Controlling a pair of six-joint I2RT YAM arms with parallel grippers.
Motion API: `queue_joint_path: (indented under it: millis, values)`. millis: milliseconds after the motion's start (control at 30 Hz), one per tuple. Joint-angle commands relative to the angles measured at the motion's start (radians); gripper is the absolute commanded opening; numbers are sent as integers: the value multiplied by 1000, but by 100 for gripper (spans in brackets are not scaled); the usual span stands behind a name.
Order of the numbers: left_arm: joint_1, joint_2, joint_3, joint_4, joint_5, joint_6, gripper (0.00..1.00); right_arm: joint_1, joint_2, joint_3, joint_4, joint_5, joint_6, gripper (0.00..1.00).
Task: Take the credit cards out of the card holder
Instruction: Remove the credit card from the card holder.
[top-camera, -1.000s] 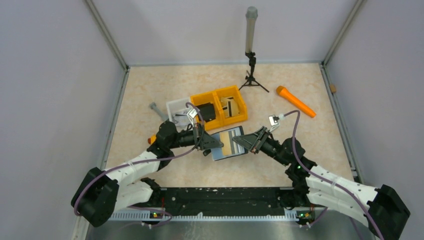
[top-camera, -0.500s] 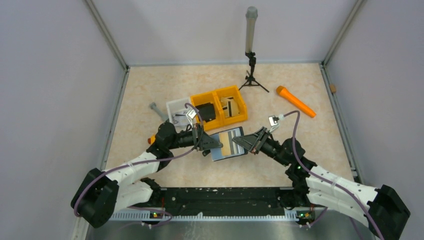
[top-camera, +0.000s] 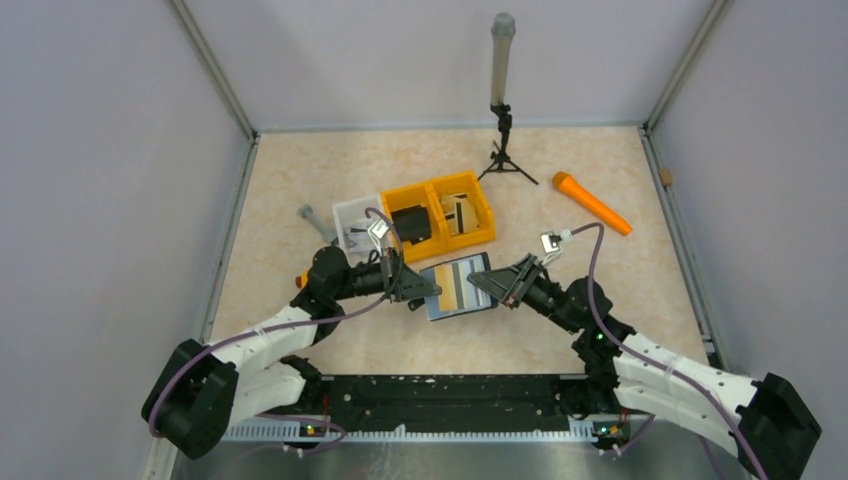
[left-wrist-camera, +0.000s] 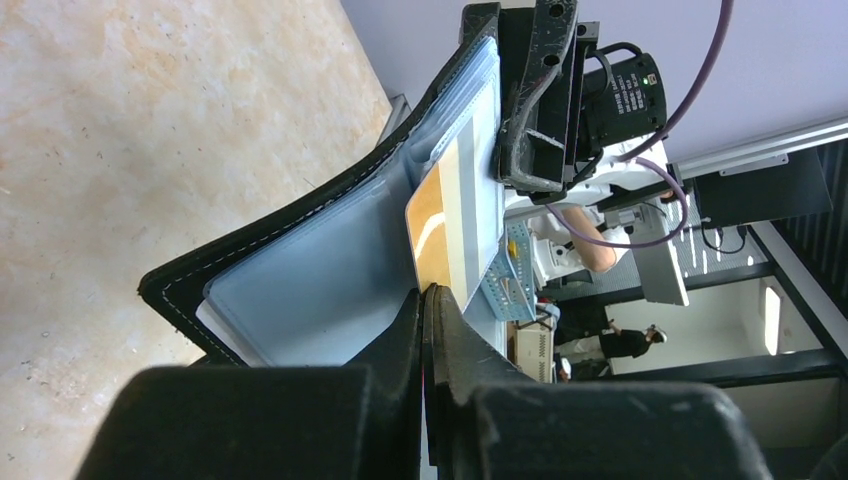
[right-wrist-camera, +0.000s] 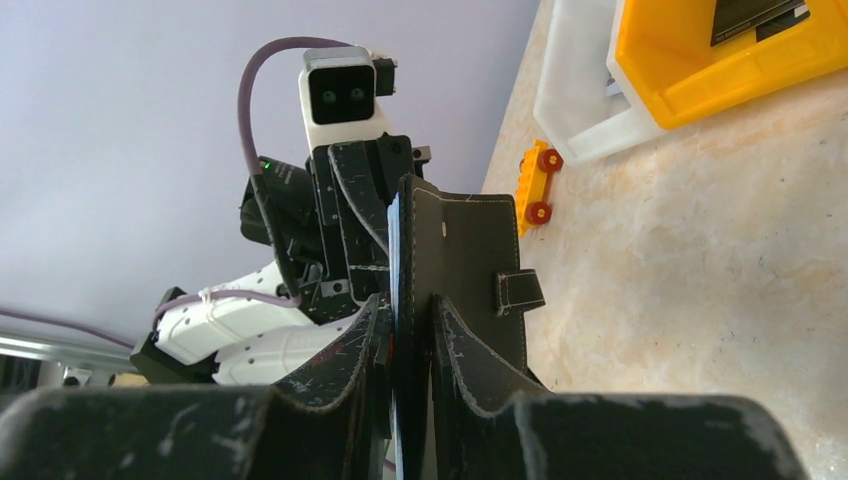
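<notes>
The card holder (top-camera: 457, 287), a black case with pale blue lining, hangs open above the table between my two grippers. My right gripper (right-wrist-camera: 408, 312) is shut on the holder's edge; the black outer side (right-wrist-camera: 465, 250) and its short strap (right-wrist-camera: 516, 290) face the table. My left gripper (left-wrist-camera: 428, 296) is shut on the corner of a gold and silver striped credit card (left-wrist-camera: 452, 225) that sticks partway out of a slot in the lining (left-wrist-camera: 310, 290). From above, the left gripper (top-camera: 428, 291) is at the holder's left edge and the right gripper (top-camera: 486, 283) at its right edge.
Behind the holder stand two yellow bins (top-camera: 440, 212) and a white bin (top-camera: 356, 214) with items inside. An orange cylinder (top-camera: 592, 203) lies at the back right, and a small tripod with a grey tube (top-camera: 502, 120) stands at the back. A yellow toy car (right-wrist-camera: 535, 185) lies near the left arm.
My left gripper has drawn back slightly to the left with the card. The right gripper and the holder have barely moved.
</notes>
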Motion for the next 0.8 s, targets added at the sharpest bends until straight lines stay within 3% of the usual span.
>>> queue_joint_path:
  millis: [0, 33, 200, 267, 367, 500, 667, 700, 767]
  values:
    - [6, 3, 2, 62, 11, -7, 6, -4, 3, 5, 121, -16, 23, 0]
    - [7, 9, 3, 76, 18, -16, 16, -4, 7, 6, 126, -19, 24, 0]
    - [5, 55, -10, 213, 49, -80, 48, -3, 20, 3, 153, -29, 34, 0]
    - [4, 74, -12, 242, 51, -92, 55, -4, 26, 4, 165, -37, 37, 0]
    - [-1, 93, -14, 283, 55, -108, 56, -4, 42, 11, 181, -57, 42, 0]
    - [-2, 102, -10, 303, 55, -122, 46, -4, 57, 11, 200, -65, 47, 0]
    - [-2, 92, -9, 298, 58, -117, 5, -4, 38, 9, 168, -51, 28, 0]
    - [-1, 86, -9, 277, 56, -108, 0, -4, 25, 9, 148, -37, 17, 0]
    - [2, 73, -10, 242, 50, -86, 0, -4, -8, 12, 95, -8, -9, 0]
